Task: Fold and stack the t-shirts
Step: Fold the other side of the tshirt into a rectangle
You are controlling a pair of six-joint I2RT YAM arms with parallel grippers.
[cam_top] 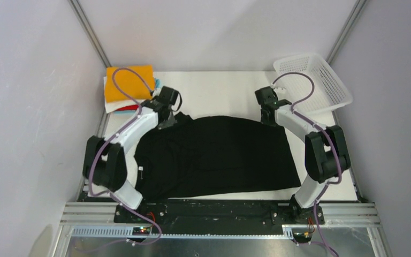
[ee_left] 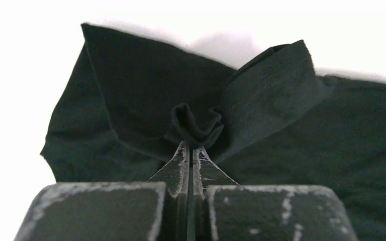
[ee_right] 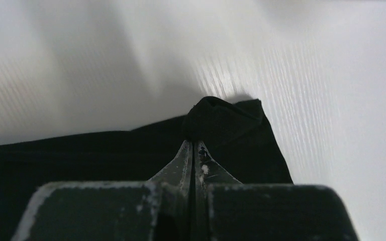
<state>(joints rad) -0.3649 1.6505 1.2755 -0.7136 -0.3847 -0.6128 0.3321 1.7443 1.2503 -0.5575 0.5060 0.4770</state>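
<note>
The black t-shirt point(cam_top: 214, 155) lies spread across the counter's point(cam_top: 219, 88) middle. Left gripper point(ee_left: 191, 148) and right gripper point(ee_right: 194, 145) each clamp its far edge (sleeve side, hem corner). Lift both evenly and carry that edge toward the near edge, cloth taut.

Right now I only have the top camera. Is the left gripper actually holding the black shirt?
Observer: Yes. The left wrist view shows the left gripper shut on a bunched fold of the black t-shirt.
Operator: And the right one?
Observer: The right gripper is shut on a corner of it.
Operator: Anything under that corner?
Observer: Only bare white table shows beyond it.
</note>
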